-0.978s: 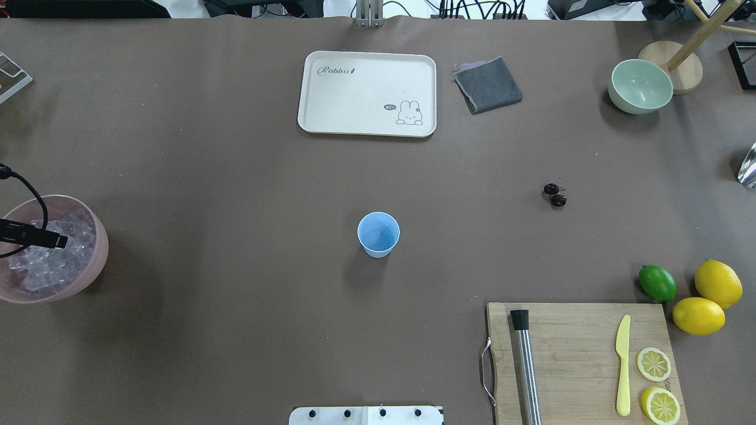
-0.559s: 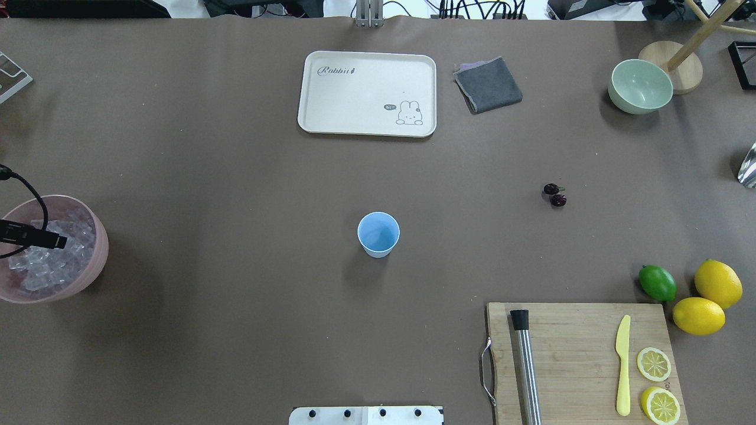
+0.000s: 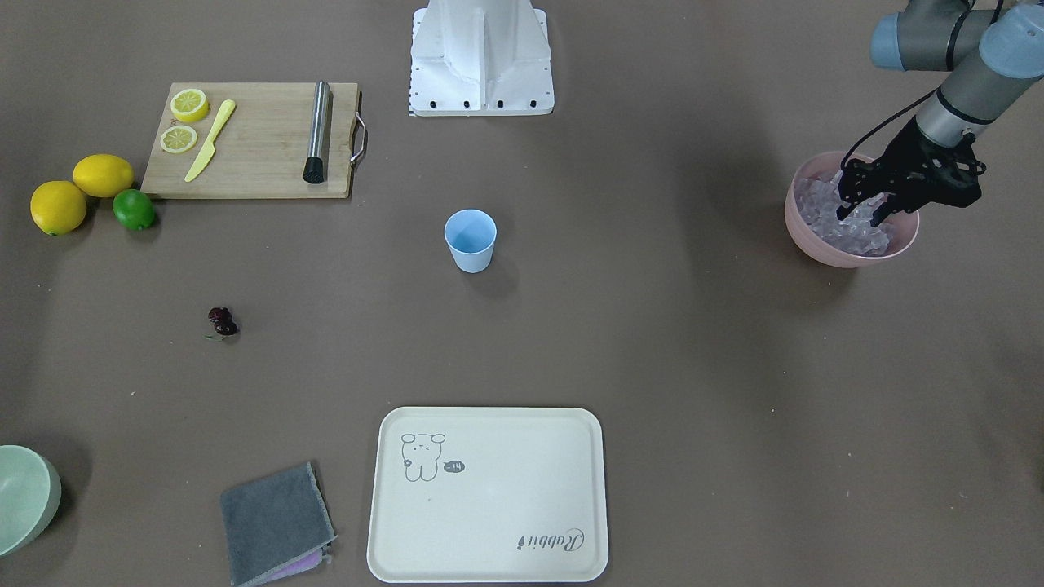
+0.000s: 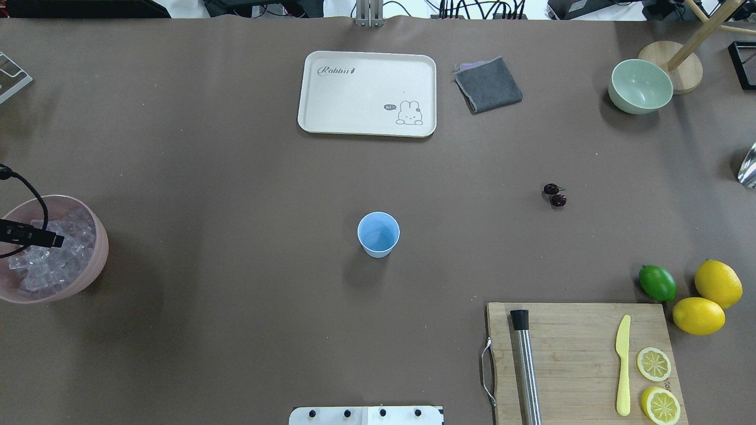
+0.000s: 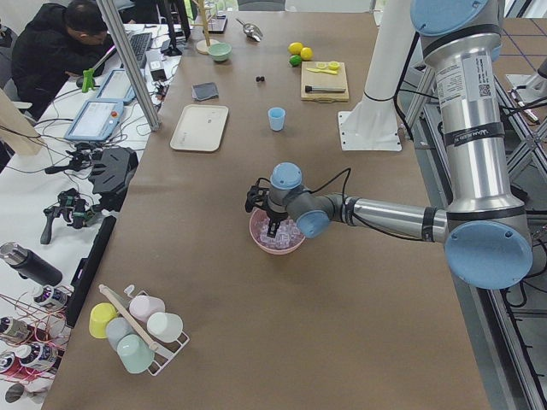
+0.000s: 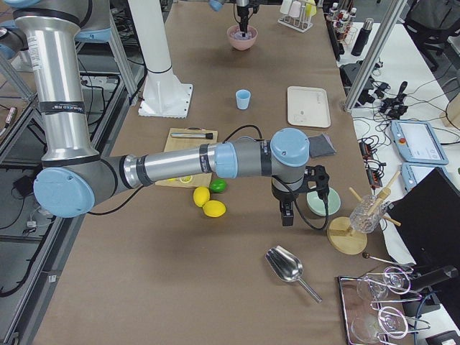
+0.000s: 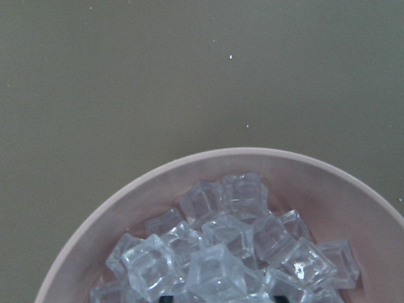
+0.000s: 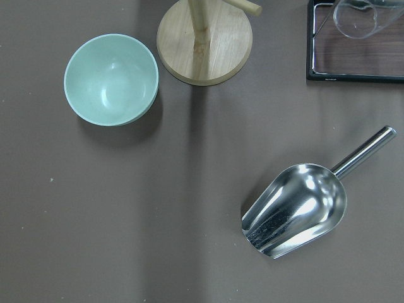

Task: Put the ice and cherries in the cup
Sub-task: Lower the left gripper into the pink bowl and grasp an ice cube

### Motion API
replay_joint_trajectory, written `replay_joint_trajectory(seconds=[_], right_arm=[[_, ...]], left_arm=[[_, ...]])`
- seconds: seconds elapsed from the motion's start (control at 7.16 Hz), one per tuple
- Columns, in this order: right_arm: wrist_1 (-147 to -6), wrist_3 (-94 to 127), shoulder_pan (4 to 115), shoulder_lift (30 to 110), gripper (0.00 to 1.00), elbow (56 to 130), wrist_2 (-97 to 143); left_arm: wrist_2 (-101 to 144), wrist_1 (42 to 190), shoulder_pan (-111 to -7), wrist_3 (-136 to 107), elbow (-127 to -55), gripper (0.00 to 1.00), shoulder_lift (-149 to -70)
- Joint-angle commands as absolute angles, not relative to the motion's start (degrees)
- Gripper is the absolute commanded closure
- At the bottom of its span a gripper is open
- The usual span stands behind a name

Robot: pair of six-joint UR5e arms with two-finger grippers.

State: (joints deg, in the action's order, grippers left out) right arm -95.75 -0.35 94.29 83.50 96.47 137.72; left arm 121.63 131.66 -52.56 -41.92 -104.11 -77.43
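The light blue cup (image 4: 378, 234) stands upright and empty at mid-table, also in the front view (image 3: 470, 239). The dark cherries (image 4: 554, 195) lie on the table to its right, apart from everything. The ice (image 3: 824, 216) fills a pink bowl (image 4: 97, 260) at the left edge; the left wrist view shows the cubes (image 7: 221, 252) close up. My left gripper (image 3: 860, 214) is half open and closing, its fingertips down among the cubes in the bowl. My right gripper (image 6: 286, 215) hangs over the table's far right end, near the pale green bowl; I cannot tell its state.
A cream tray (image 4: 367, 93), grey cloth (image 4: 488, 84) and pale green bowl (image 4: 640, 85) sit at the back. A cutting board (image 4: 567, 354) with knife, muddler and lemon slices lies front right, beside a lime (image 4: 657, 283) and lemons. A metal scoop (image 8: 297, 211) lies under the right wrist.
My left gripper has partly closed, staying over the ice bowl. Nothing else has moved.
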Motion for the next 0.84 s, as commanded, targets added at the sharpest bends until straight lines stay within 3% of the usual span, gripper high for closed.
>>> replay_joint_trajectory(seconds=[0.0,0.14,0.28,0.7], right_arm=[[-95.7,-0.4,94.3,83.5,0.0,96.3,137.7],[-95.7,-0.4,94.3,83.5,0.0,96.4,137.7],[-95.8,-0.4,94.3,83.5,0.0,96.4,137.7],[-95.7,-0.4,94.3,83.5,0.0,96.3,137.7]], left_arm=[[121.6,131.7,-52.6,-41.8,-104.4,0.74,-77.4],[121.7,131.7,-52.6,-41.6,-104.5,0.89,-77.4],[122.0,131.7,-52.8,-41.5,-104.6,0.95,-77.4],[124.1,131.6,-53.8,-41.5,-106.9,1.0,-77.0]])
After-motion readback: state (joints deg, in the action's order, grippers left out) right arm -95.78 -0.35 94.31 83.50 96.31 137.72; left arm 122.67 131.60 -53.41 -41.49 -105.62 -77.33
